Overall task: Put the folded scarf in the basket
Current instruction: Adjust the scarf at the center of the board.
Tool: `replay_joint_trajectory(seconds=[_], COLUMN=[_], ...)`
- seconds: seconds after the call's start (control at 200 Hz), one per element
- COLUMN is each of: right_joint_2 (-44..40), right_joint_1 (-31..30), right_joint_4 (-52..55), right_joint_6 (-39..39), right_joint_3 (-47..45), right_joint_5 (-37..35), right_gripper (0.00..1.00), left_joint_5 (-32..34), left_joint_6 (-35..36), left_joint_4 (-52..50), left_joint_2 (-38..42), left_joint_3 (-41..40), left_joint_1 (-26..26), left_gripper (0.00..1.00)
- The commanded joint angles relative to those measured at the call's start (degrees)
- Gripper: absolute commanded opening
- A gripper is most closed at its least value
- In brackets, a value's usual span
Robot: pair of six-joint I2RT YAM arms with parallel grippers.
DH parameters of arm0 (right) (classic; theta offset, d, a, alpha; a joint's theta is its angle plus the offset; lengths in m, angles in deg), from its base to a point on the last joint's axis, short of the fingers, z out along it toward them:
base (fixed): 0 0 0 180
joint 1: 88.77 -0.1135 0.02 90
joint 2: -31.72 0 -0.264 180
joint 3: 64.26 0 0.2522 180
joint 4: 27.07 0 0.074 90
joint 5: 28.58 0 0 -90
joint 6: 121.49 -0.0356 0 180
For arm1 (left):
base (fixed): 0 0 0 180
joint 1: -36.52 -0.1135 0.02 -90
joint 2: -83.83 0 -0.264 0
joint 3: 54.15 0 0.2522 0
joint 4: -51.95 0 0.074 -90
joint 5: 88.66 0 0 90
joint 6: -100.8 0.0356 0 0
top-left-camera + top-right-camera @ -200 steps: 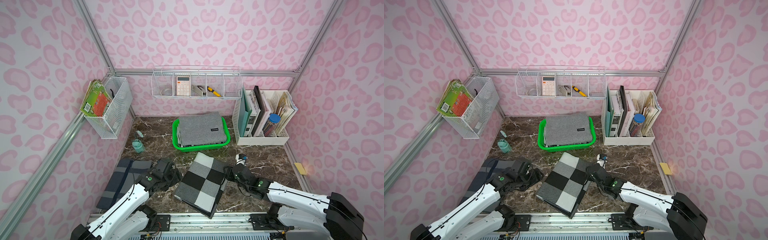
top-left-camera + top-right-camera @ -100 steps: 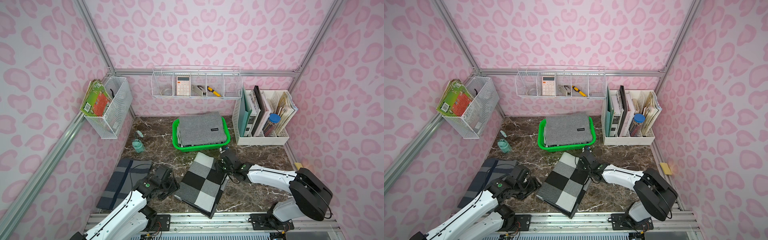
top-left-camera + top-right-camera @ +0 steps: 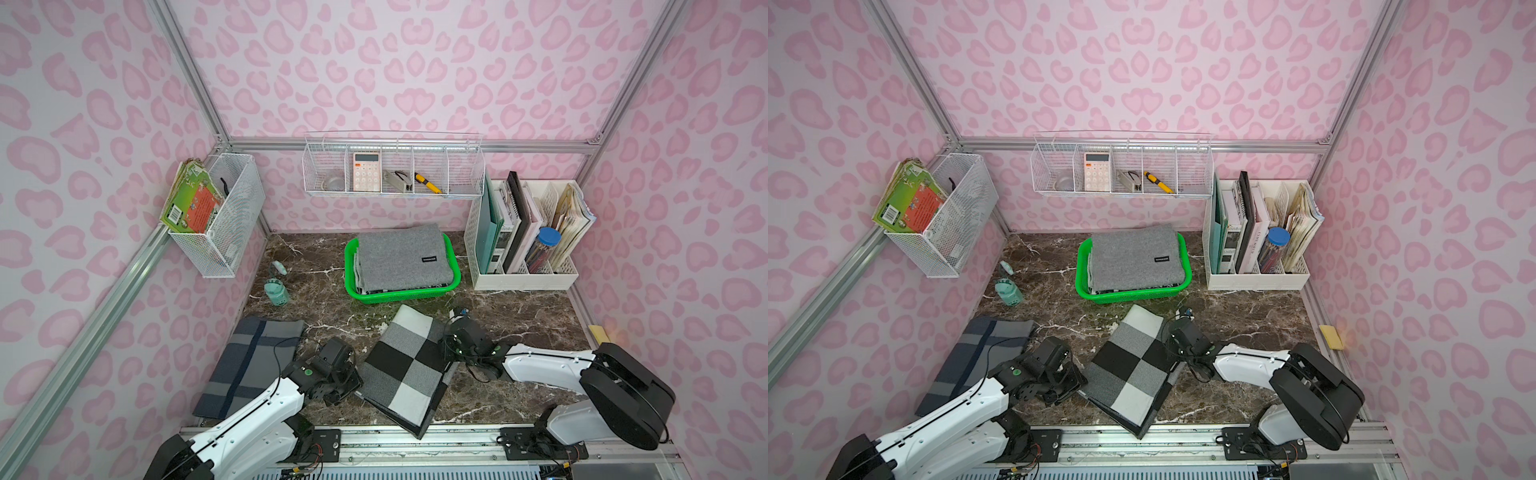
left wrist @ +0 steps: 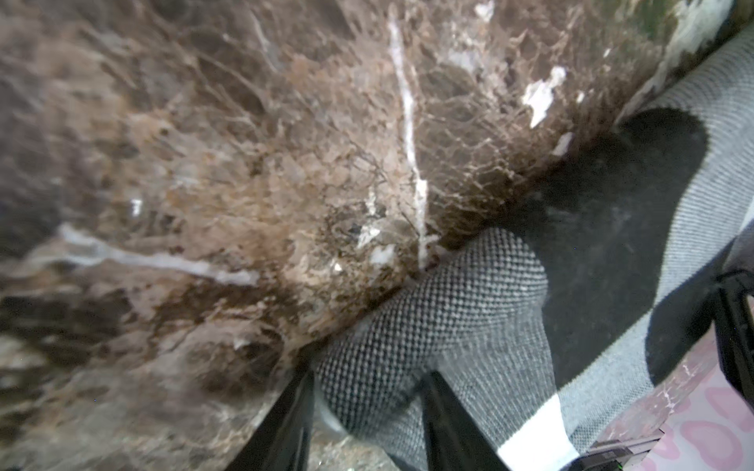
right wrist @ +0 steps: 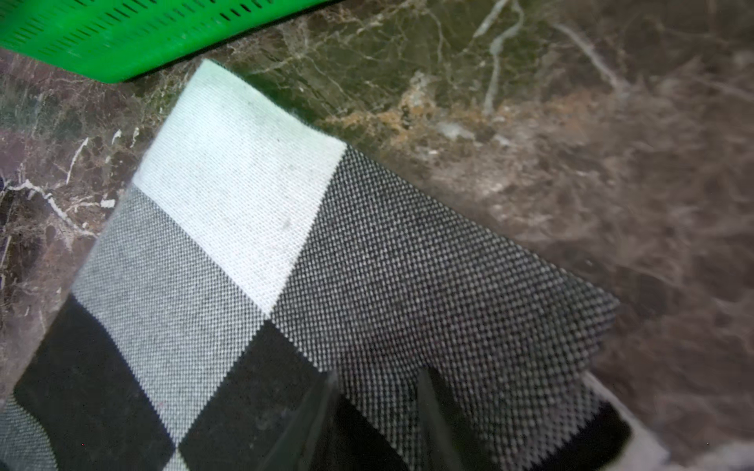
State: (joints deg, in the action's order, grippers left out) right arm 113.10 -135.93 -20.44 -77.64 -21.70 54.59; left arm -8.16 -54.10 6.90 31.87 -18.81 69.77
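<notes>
We see the checked scarf [image 3: 409, 365] lying folded and skewed on the marble table [image 3: 519, 316], outside the basket [image 3: 399, 296]. Its 6 o'clock corner lies over the metal rail [image 3: 457, 432] at the table's front.

The green basket sits at the scarf's 12 o'clock, near it but apart, with a strip of marble between them. A folded grey cloth [image 3: 399, 257] fills the basket nearly rim to rim and rises above it; this is what stands in the scarf's way.

The left gripper [image 3: 353, 384] is at the scarf's 9 o'clock edge. In the left wrist view its fingers [image 4: 285, 420] straddle a grey corner of the cloth. We cannot tell whether they pinch it or only bracket it.

The right gripper [image 3: 451, 345] is at the 3 o'clock edge. In the right wrist view fabric lies between its fingers [image 5: 438, 420] – again we cannot tell whether they clamp it.

Around the scarf:
- A blue-grey plaid cloth [image 3: 253, 365] lies flat at its 9 o'clock, beyond the left arm.
- A teal jar [image 3: 276, 291] stands at 10 o'clock.
- A white file organiser [image 3: 528, 249] packed with folders is at 1 o'clock, just beside the basket.
- A yellow block [image 3: 598, 334] sits at 3 o'clock by the wall.
- A wire shelf [image 3: 392, 166] holding a calculator [image 3: 367, 171] hangs above the basket.
- A wire bin [image 3: 224, 216] hangs on the side wall at 10 o'clock.
</notes>
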Motion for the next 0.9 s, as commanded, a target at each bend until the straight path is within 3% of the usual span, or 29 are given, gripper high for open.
replay_joint_trajectory(seconds=[0.0,0.125,0.27,0.51,0.76,0.895], right_joint_2=[-4.2,-12.6,-21.4,-29.4,-35.6,-35.9], right_joint_1=[0.1,-0.8,-2.0,-2.2,-1.3,5.7], right_joint_4=[6.0,8.6,8.5,17.1,19.3,15.6], right_joint_6=[-3.8,-7.0,-6.5,-7.4,-6.3,-1.2], right_joint_3=[-4.4,-9.0,-14.4,-13.0,-10.3,-9.6], right_joint_5=[-2.4,-3.1,-0.7,-4.1,-7.2,-1.9], right_gripper=[0.39,0.40,0.49,0.53,0.58,0.65], left_joint_5=[1.0,4.9,6.7,8.5,10.9,12.6], left_joint_6=[-1.8,-2.1,-1.4,3.8,5.7,5.2], left_joint_4=[5.8,9.9,15.1,12.3,10.0,6.5], left_joint_2=[-2.6,-6.1,-12.5,-24.4,-23.1,-21.0], left_joint_3=[0.2,0.3,3.5,16.1,20.4,20.3], left_joint_1=[0.2,0.2,0.2,0.2,-1.6,-2.3], left_gripper=[0.44,0.44,0.45,0.44,0.56,0.61])
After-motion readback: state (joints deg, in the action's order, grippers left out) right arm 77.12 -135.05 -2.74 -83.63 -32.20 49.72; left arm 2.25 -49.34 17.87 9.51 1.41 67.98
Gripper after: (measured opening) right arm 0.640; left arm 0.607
